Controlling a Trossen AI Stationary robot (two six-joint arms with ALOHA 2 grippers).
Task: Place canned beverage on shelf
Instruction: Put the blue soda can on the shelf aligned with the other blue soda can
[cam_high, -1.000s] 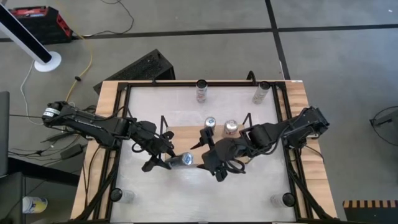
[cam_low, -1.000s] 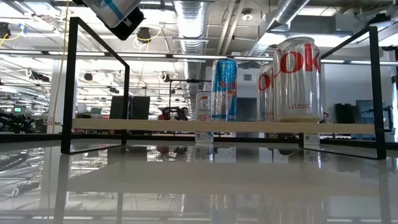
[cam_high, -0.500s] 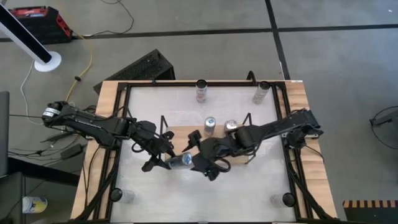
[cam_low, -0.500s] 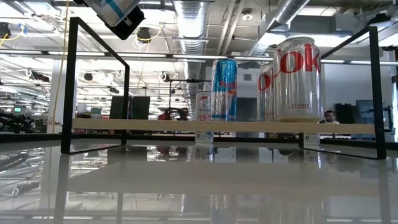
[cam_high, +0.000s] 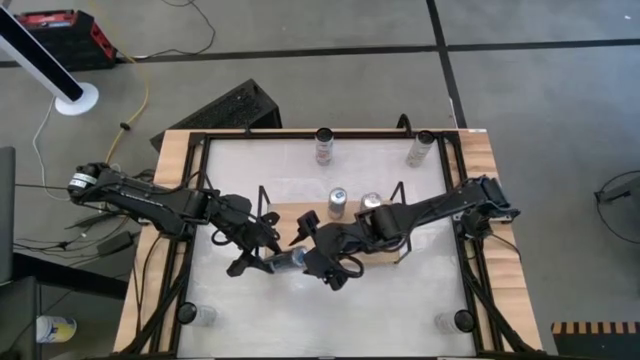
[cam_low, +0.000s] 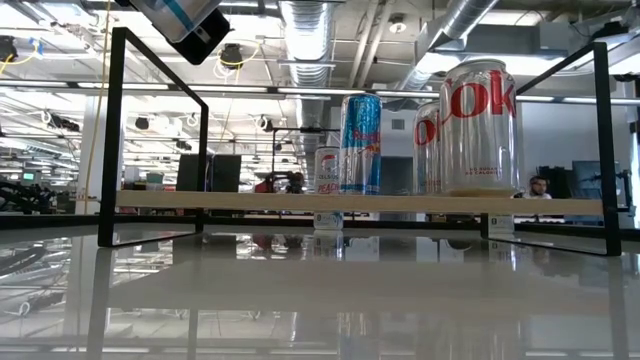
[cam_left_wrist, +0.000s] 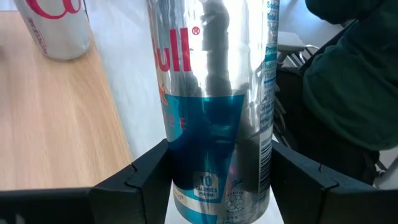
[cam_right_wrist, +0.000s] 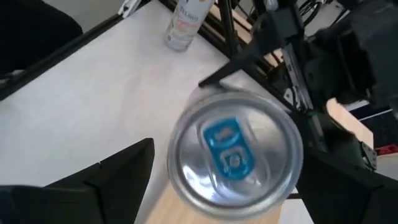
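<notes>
The right hand (cam_high: 318, 262) has moved in, fingers wide around the can (cam_high: 288, 260) top; the left hand (cam_high: 262, 254) still clamps its body above the shelf (cam_high: 290, 215).

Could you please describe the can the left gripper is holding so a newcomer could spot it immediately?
Find the wooden shelf mid-table. Just off its near edge, the left gripper clamps a slim silver-and-blue can. It alone lies sideways in the air; the others stand upright.

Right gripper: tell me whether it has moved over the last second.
Yes. In the high view the right gripper has slid toward the picture's left along the shelf, closing on the can that the left gripper holds.
</notes>
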